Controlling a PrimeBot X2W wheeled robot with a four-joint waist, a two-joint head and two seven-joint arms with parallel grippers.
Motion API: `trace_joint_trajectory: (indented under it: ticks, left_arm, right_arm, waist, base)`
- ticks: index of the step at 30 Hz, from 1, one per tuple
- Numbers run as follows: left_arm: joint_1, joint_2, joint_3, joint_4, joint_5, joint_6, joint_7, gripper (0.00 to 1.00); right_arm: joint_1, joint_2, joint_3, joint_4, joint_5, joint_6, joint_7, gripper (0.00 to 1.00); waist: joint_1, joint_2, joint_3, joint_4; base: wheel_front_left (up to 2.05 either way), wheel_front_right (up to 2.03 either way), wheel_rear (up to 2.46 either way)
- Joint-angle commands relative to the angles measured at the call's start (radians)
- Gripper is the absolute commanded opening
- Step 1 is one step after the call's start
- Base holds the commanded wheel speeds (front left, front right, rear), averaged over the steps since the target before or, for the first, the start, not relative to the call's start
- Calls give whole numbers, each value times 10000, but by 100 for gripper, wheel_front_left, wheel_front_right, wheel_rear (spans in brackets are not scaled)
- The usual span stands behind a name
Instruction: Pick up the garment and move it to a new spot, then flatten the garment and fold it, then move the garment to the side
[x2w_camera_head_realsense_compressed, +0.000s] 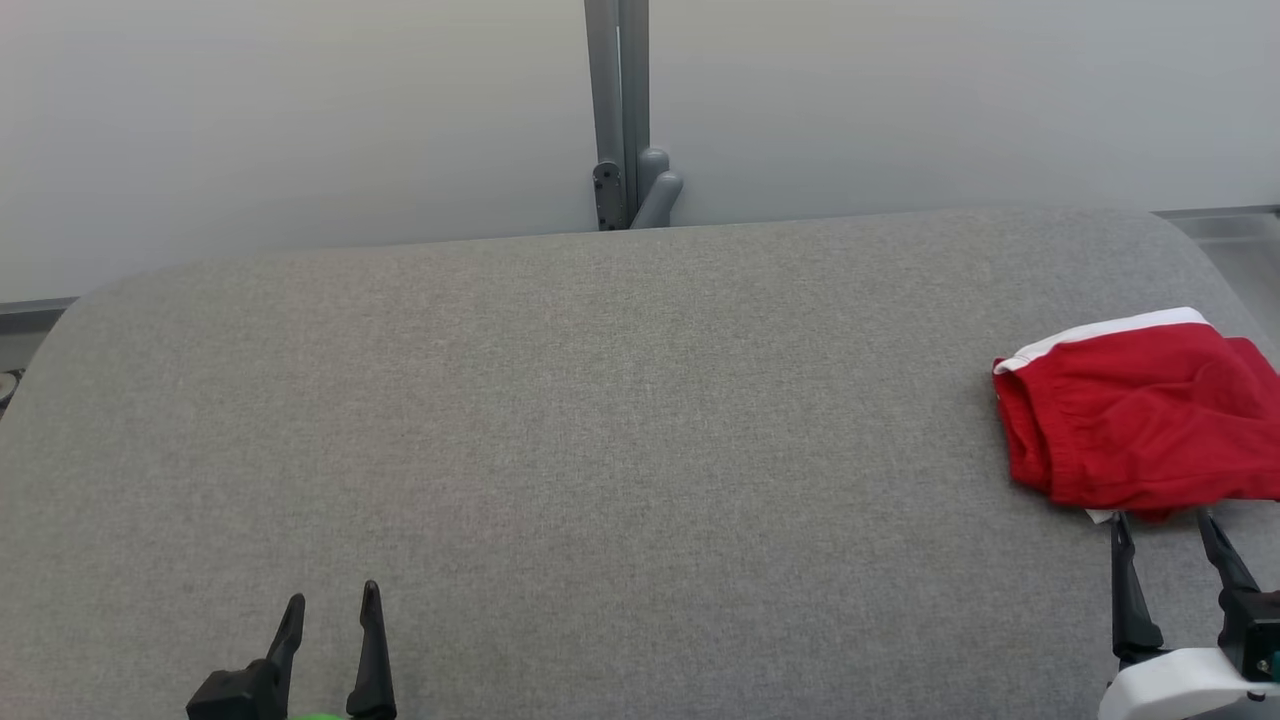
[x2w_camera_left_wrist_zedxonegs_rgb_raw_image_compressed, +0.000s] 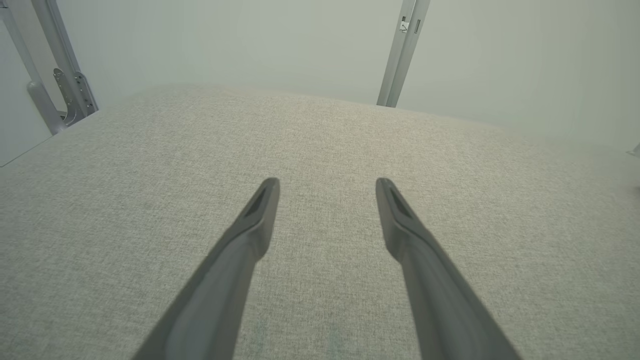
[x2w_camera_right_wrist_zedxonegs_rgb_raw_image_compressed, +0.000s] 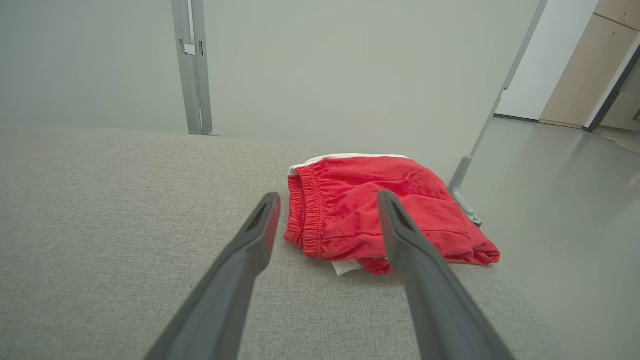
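While both grippers stand fully spread with nothing between their fingers, the right gripper (x2w_camera_head_realsense_compressed: 1160, 517) is the one close to the garment (x2w_camera_head_realsense_compressed: 1140, 420). In the head view its two dark fingertips point at the near edge of the red cloth and end just beside it. They do not touch it. In the right wrist view the gathered waistband and part of the red cloth lie in the gap between the parted fingers, and the right-hand finger overlaps the cloth in the picture. The left gripper (x2w_camera_head_realsense_compressed: 334, 592) sits at the lower left of the head view, well apart from the garment. Its fingers are released and hang over bare fabric.

Each arm reaches forward and low, fingers pointing away from the robot along the surface. The white wrist housing (x2w_camera_head_realsense_compressed: 1180, 685) of the right arm shows at the bottom right corner.

The garment is a pair of red shorts with a white band, lying folded into a compact bundle at the far right of the grey cloth-covered table (x2w_camera_head_realsense_compressed: 600, 400), near its right edge. Behind the table stands a pale wall panel (x2w_camera_head_realsense_compressed: 300, 120) with a grey metal post (x2w_camera_head_realsense_compressed: 620, 110). To the right of the table, the right wrist view shows a smooth grey floor (x2w_camera_right_wrist_zedxonegs_rgb_raw_image_compressed: 560, 200) and a light wooden cabinet (x2w_camera_right_wrist_zedxonegs_rgb_raw_image_compressed: 590, 75).
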Motion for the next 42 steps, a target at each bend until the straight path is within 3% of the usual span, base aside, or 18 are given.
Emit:
trace_joint_trajectory:
  ticks: [1,27,28,34,42]
  left_arm:
    - [-55,29,27,25,-69,87,-28,100]
    - [-129,4,89,6,2,63,-3,100]
    - [111,-21,54,200,-11,74,14,0]
    - [266,-46,28,702,-94,70,106,0]
    - [-7,-38,183,567,-1577,-14,517,0]
  right_arm:
    - [-96,27,-35,121,-91,-16,-36,100]
    - [-332,76,224,48,-130,-2,-4,100]
    - [-121,190,218,255,-93,4,4,0]
    - [14,400,201,810,11,4,101,0]
    - [-287,377,234,891,1845,2,595,0]
  waist:
    - [1,0,-9,-34]
    - [1,0,89,60]
    - [1,0,89,60]
    - [1,0,95,59]
    - [1,0,127,59]
  base:
    - [0,0,0]
    - [0,0,0]
    - [0,0,0]
    - [0,0,0]
    - [0,0,0]
